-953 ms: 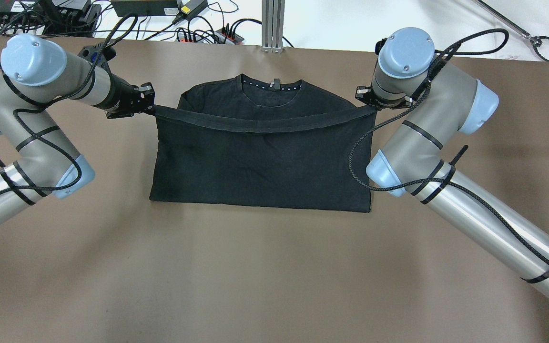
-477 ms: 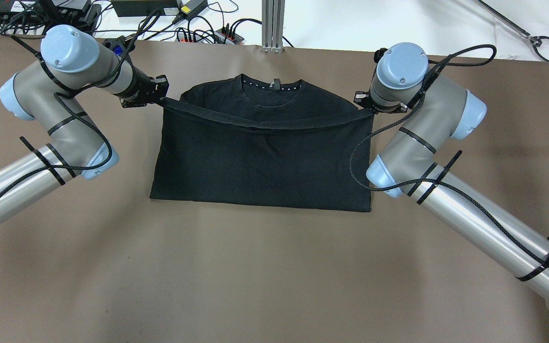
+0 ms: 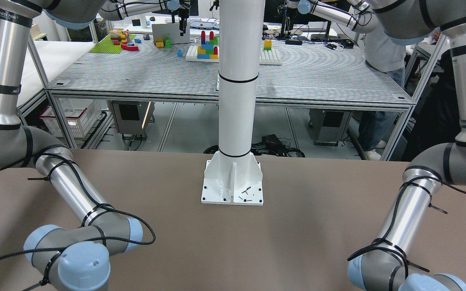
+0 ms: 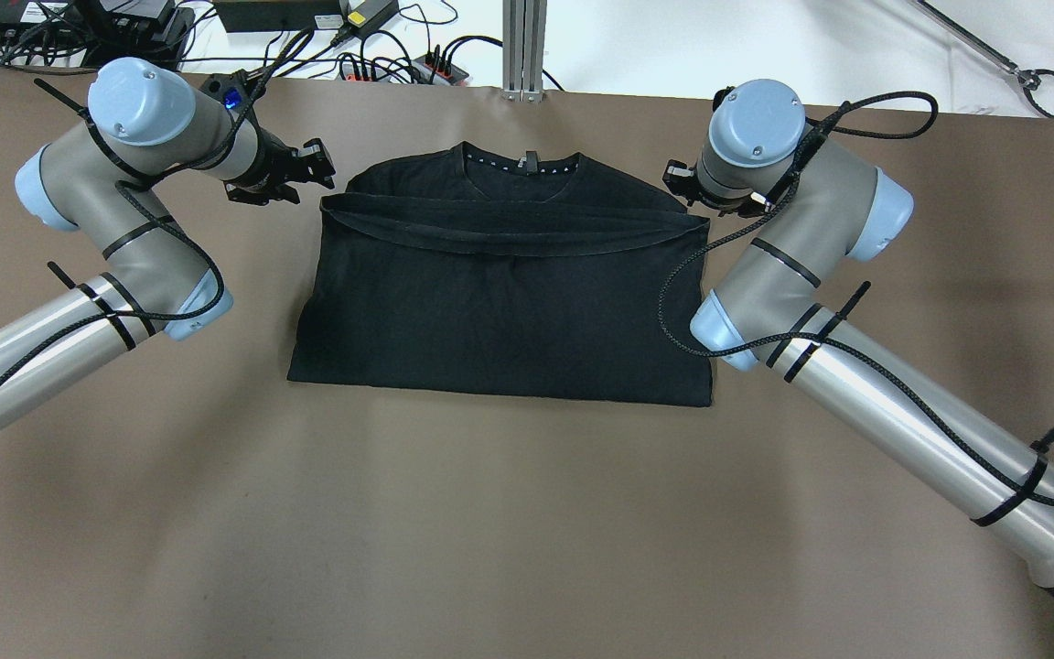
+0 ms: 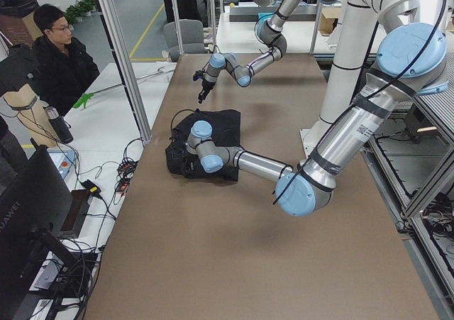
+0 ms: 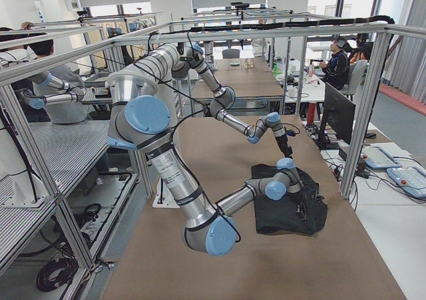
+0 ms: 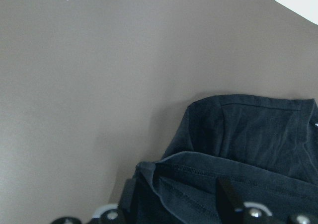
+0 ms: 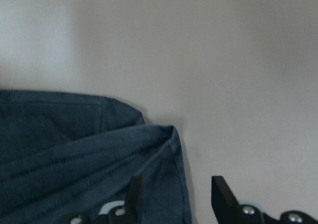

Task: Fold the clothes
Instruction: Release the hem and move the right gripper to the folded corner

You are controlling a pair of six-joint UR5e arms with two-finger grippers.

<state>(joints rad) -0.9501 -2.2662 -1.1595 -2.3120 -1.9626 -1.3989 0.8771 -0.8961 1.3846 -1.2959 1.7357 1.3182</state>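
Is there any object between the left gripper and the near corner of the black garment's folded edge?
Nothing visible stands between them. The left gripper hangs open right beside that corner of the black garment, and only bare brown table cloth shows there.

The black garment lies flat on the table, folded; its hem rests below the neckline.

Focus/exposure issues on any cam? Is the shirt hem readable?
Overhead: even light, soft arm shadows on the table cloth; shirt reads nearly flat black. Left wrist: hem stitching sharp, fingers blurred. Right wrist: softer overall, hem fainter. Front-facing: moiré on the striped bench behind.
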